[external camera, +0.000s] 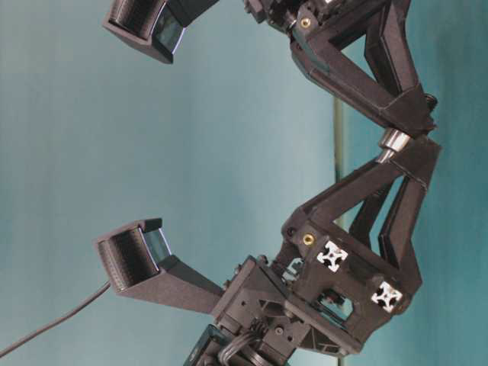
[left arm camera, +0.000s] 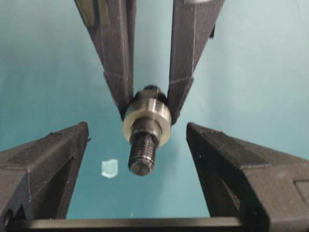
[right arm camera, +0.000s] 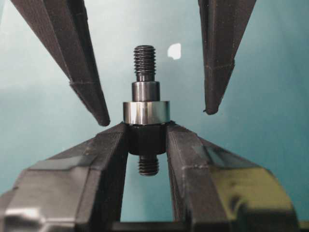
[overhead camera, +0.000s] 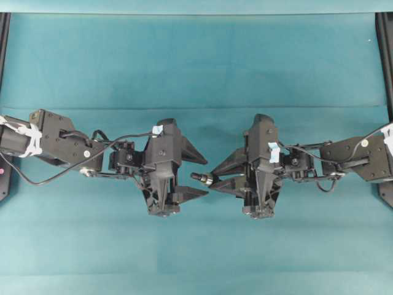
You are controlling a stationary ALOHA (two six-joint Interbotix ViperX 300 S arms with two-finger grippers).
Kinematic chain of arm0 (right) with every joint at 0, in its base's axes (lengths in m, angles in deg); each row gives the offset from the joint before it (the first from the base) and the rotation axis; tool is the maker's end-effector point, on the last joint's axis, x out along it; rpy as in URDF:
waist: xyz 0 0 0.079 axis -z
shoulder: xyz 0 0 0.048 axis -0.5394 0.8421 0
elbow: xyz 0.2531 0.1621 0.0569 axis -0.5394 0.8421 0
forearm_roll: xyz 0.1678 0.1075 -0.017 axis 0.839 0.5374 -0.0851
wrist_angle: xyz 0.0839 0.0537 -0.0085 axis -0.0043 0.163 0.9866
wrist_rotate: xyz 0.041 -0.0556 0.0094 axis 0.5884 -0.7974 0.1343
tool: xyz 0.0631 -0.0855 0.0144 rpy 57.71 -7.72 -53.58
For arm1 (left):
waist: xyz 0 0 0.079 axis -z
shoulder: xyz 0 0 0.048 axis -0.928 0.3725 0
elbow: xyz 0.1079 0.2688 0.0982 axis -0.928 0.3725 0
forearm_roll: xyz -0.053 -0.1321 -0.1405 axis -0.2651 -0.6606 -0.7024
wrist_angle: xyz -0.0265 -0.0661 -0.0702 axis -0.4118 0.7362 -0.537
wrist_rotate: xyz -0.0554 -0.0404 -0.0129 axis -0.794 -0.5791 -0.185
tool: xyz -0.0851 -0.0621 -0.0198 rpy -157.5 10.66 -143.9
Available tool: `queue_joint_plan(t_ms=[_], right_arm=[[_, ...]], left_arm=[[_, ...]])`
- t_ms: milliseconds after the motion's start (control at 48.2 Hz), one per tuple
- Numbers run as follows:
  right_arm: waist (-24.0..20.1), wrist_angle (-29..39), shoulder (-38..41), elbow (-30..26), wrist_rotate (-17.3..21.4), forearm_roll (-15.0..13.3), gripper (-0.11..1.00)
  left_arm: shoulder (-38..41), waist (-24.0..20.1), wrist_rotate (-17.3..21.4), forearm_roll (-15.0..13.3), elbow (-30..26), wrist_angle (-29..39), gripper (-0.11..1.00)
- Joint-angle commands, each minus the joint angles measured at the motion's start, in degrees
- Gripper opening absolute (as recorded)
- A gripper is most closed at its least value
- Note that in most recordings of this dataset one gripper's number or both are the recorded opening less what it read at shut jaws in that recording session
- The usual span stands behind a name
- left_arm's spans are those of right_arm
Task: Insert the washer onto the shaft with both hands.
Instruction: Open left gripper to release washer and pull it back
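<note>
My right gripper [right arm camera: 147,133] is shut on the dark hex middle of the shaft [right arm camera: 144,63], holding it level above the cloth. The shaft's threaded tip [left arm camera: 143,153] points at my left gripper. The silvery washer [right arm camera: 146,112] sits on the shaft, up against the right fingertips, and is seen too as the washer [left arm camera: 147,115] and the washer [overhead camera: 209,179]. My left gripper [left arm camera: 137,128] is open, a finger on either side of the shaft tip, touching neither shaft nor washer. From overhead the left gripper [overhead camera: 206,177] faces the right gripper [overhead camera: 215,179] at mid-table.
A teal cloth [overhead camera: 196,61] covers the table. A tiny pale chip [left arm camera: 109,168] lies on it below the shaft, also showing as the chip [right arm camera: 174,50]. Black frame rails [overhead camera: 385,61] run along the left and right edges.
</note>
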Motion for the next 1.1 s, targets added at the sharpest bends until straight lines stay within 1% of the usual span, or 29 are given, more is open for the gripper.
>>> queue_joint_plan(t_ms=[0,166,477,809,954,1079], right_arm=[[0.0,0.0,-0.4,-0.9,-0.4,0.0,0.00],[0.0,0.4,-0.4,-0.9,-0.4,0.0,0.00],[0.0,0.4,-0.4,-0.9,-0.4,0.0,0.00],[-0.1,0.4,-0.4,-0.9,-0.4,-0.1,0.00],[-0.1,0.4,-0.4,-0.9,-0.4,0.0,0.00],[-0.1,0.4,-0.4,-0.9,-0.4,0.0,0.00]], left_arm=[[-1.1,0.4,0.0,0.2,-0.7,0.4,0.89],[-2.5,0.4,0.0,0.2,0.4,3.7,0.88],[-6.9,0.4,-0.4,0.1,5.3,11.2,0.88],[-8.8,0.4,-0.5,0.2,7.9,13.2,0.88],[-9.1,0.4,-0.5,0.1,8.4,14.9,0.88],[-9.1,0.4,-0.5,0.1,8.4,14.9,0.88]])
